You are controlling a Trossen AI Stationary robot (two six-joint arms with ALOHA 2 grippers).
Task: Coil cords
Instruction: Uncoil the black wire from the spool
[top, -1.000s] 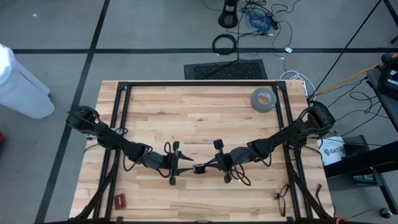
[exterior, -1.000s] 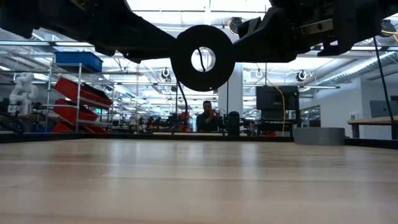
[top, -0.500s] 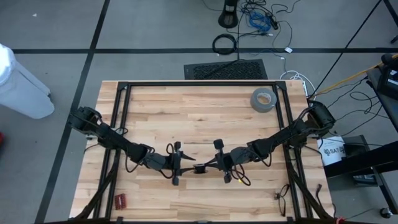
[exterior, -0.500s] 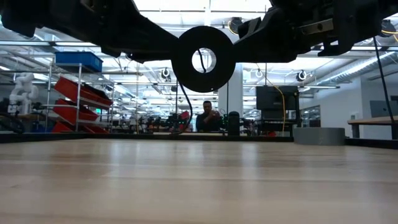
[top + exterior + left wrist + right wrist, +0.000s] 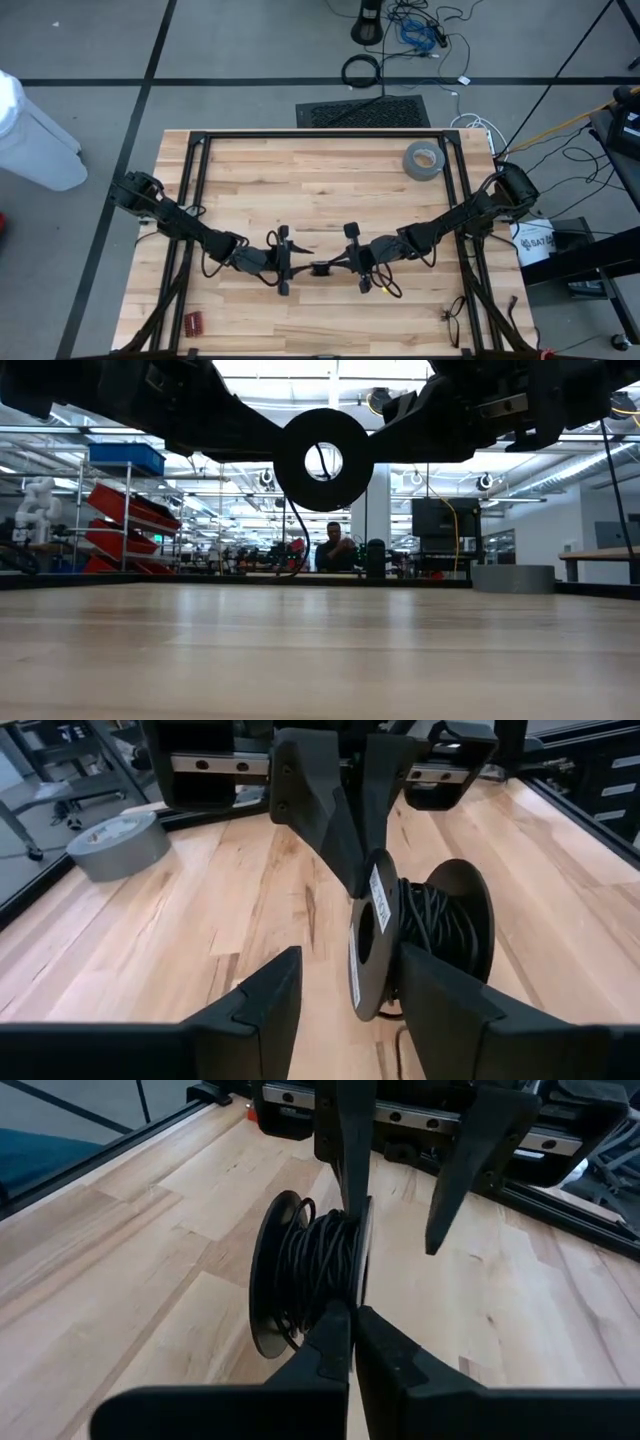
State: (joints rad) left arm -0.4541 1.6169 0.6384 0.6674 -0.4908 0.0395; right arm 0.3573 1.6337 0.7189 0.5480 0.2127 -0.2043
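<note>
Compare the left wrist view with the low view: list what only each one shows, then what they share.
Only the left wrist view shows the black cord wound on the spool, the white label on its flange, and the left gripper open around that flange. Only the low view shows the spool's round face with its centre hole head-on, held clear above the table, and a person far behind. Both show the spool, the grey tape roll and the wooden table.

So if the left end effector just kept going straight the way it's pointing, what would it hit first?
Most likely the black spool wound with thin black cord, which sits just ahead between its open fingers. The right end effector is shut on that spool's flange from the far side. Depth is hard to judge.
</note>
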